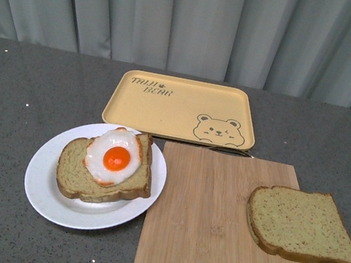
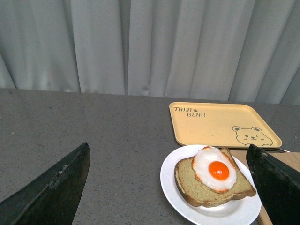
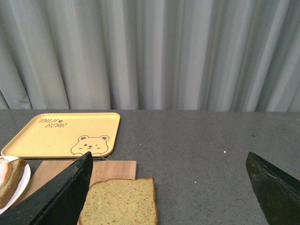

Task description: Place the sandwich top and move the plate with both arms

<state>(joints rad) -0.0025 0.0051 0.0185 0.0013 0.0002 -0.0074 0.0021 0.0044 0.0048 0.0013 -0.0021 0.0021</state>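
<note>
Both pairs of jaws are spread wide and grasp nothing. The left gripper (image 2: 168, 152) looks level toward the curtain, and the right gripper (image 3: 168, 153) does the same.

The sandwich top (image 1: 304, 225) lies flat on the right part of the wooden board (image 1: 200, 229), with its outer crust hanging past the board's right edge. It is roughly square with one domed side. Its crumb is tan and speckled, and a darker crust runs round it.

The plate (image 1: 42, 190) is round, white and smooth. It sits at the board's left side, with its rim meeting that edge. On it rests a matching bread slice (image 1: 75, 172) carrying a glossy fried egg (image 1: 113, 155) with an orange yolk.

Beyond the board's far edge lies a yellow rectangular tray (image 1: 166, 107) with rounded corners and a bear drawing. Everything stands on a grey speckled table (image 1: 5, 111), backed by a pale pleated curtain (image 1: 180, 19).

The task looks barely begun. The top slice is untouched and well apart from the egg, so it has yet to be lifted and laid over it. After that, the plate has to be carried by both arms. Neither arm shows in the front view.
</note>
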